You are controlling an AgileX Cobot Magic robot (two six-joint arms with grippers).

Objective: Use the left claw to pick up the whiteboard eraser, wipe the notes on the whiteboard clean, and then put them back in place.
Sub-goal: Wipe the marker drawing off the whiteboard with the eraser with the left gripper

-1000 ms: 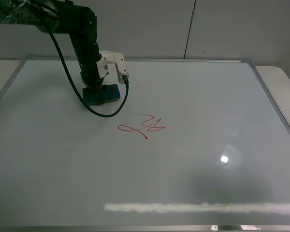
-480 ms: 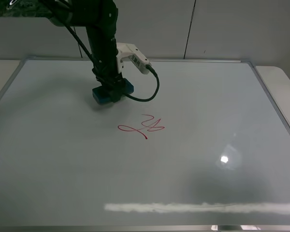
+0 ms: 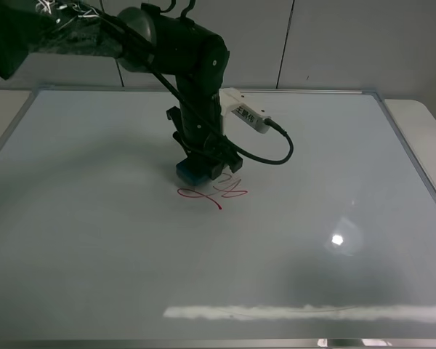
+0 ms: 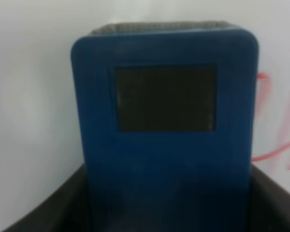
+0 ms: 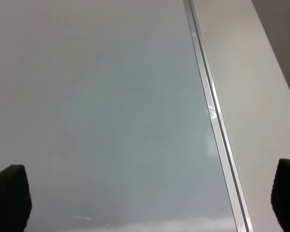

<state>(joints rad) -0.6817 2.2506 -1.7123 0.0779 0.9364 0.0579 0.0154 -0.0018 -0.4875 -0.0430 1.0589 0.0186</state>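
My left claw [image 3: 203,163] is shut on the teal-blue whiteboard eraser [image 3: 190,173] and holds it just above the whiteboard [image 3: 334,153]. The eraser sits at the far edge of the red notes [image 3: 212,193], just over their top strokes. In the left wrist view the eraser [image 4: 164,121] fills the frame between the dark fingers [image 4: 48,215], with red strokes [image 4: 275,147] beside it. My right gripper [image 5: 147,198] is open and empty over the board near its silver frame [image 5: 212,121]; it does not show in the exterior view.
The board's silver frame [image 3: 414,156] runs along the right side, with a white table surface [image 3: 429,120] beyond it. The claw's camera module [image 3: 247,116] and its black cable [image 3: 280,156] hang to the right of the arm.
My left claw has carried the eraser from the far left of the board to the right and toward the front, up to the top of the red notes. The notes look unchanged.
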